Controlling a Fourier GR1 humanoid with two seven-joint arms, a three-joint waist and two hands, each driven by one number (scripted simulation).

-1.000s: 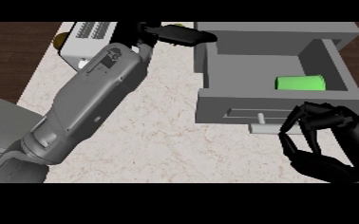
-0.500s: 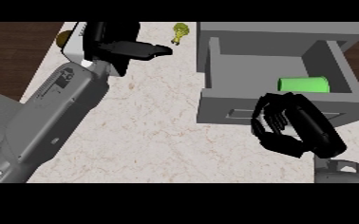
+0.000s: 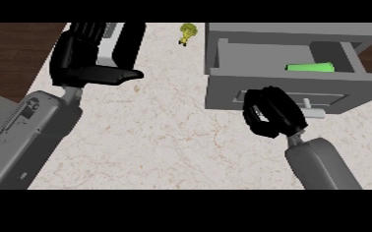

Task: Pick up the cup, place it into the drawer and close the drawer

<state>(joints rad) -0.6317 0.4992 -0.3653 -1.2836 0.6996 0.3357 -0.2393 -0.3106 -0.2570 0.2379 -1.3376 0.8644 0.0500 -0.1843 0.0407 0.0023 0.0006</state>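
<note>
One step is left for you: with the green cup [image 3: 311, 67] lying inside the open drawer [image 3: 231, 91] at far right, set your right hand [image 3: 272, 113], curled on nothing just before the drawer front, against it and push, your left hand [image 3: 83, 59] resting spread at far left.

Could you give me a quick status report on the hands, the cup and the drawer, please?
Left hand open, upper left. Right hand curled, empty, at drawer front beside its handle. Green cup lying inside, drawer open. Nothing seen blocking closure.
</note>
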